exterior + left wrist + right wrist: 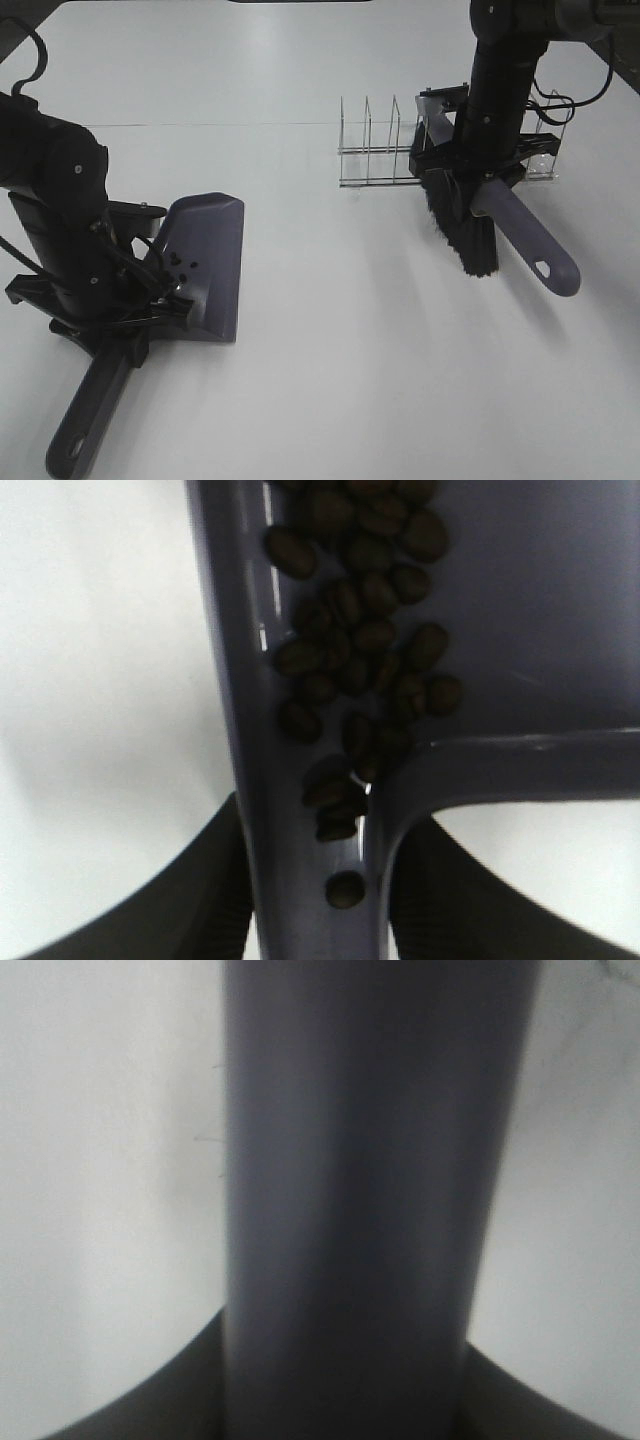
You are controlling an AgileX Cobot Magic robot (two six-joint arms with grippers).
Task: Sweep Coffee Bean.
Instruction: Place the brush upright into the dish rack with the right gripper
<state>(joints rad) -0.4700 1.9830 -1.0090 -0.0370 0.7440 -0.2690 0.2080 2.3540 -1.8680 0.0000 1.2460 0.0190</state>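
At the lower left of the exterior view, the purple dustpan (210, 270) lies on the white table (350, 380). Its long handle runs toward the bottom left corner of the frame. The left gripper (120, 335) is clamped on that handle just behind the pan, and in the left wrist view its dark fingers (200, 910) press the handle from both sides. The coffee beans (360, 650) sit inside the dustpan, heaped in the channel where pan meets handle, with one bean lying apart lower down the handle. Farther back, at the upper right, the right gripper (470, 180) holds the brush (525, 235) by its purple handle. The handle slants toward the lower right and the black bristles (462, 228) hang downward. Whether they touch the table cannot be told. Just behind the brush stands a clear wire rack (380, 150).
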